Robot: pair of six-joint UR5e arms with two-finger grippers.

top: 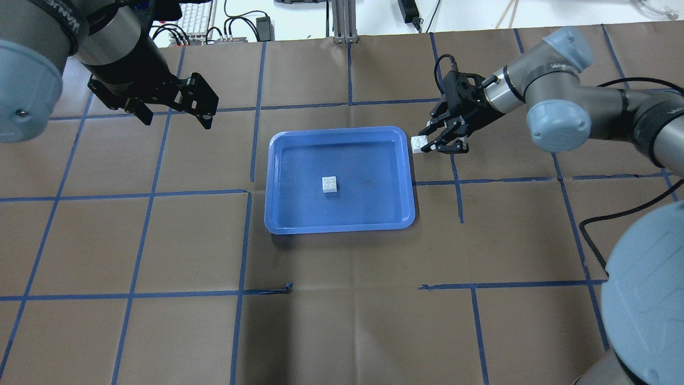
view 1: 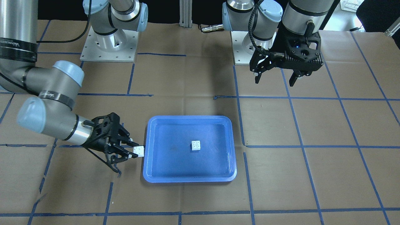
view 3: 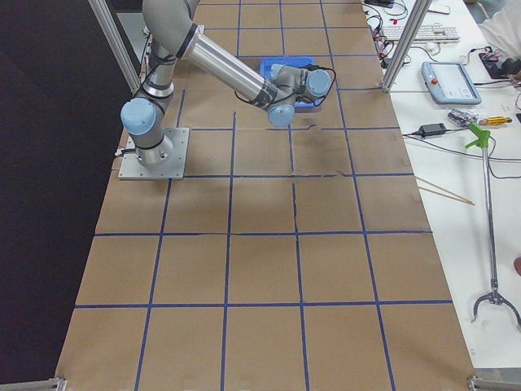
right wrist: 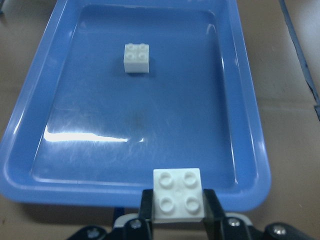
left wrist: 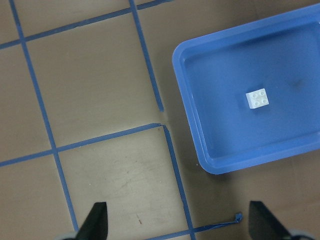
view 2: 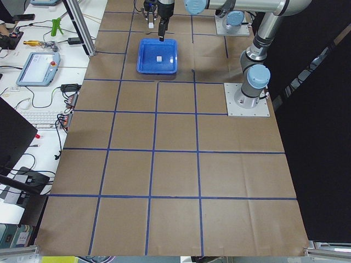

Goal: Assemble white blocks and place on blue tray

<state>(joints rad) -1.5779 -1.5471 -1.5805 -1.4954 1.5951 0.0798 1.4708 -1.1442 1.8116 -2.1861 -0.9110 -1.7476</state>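
The blue tray [view 1: 162, 175] lies mid-table and also shows in the overhead view [top: 342, 224] and both wrist views [left wrist: 210, 165] [right wrist: 250, 115]. One white block [view 1: 196, 145] [top: 329, 184] [right wrist: 136, 57] rests studs up near the tray's middle. My right gripper [view 1: 135, 152] [top: 425, 144] is shut on a second white block [view 1: 139, 151] [top: 418, 144] [right wrist: 178, 194], held studs up just outside the tray's rim. My left gripper [view 1: 275, 79] [top: 173, 117] is open and empty, hovering above the table away from the tray.
Brown paper with a blue tape grid [top: 251, 192] covers the table. The two arm bases [view 1: 109, 43] [view 1: 247, 47] are bolted at the robot side. A keyboard and cables [top: 197, 21] lie beyond the far edge.
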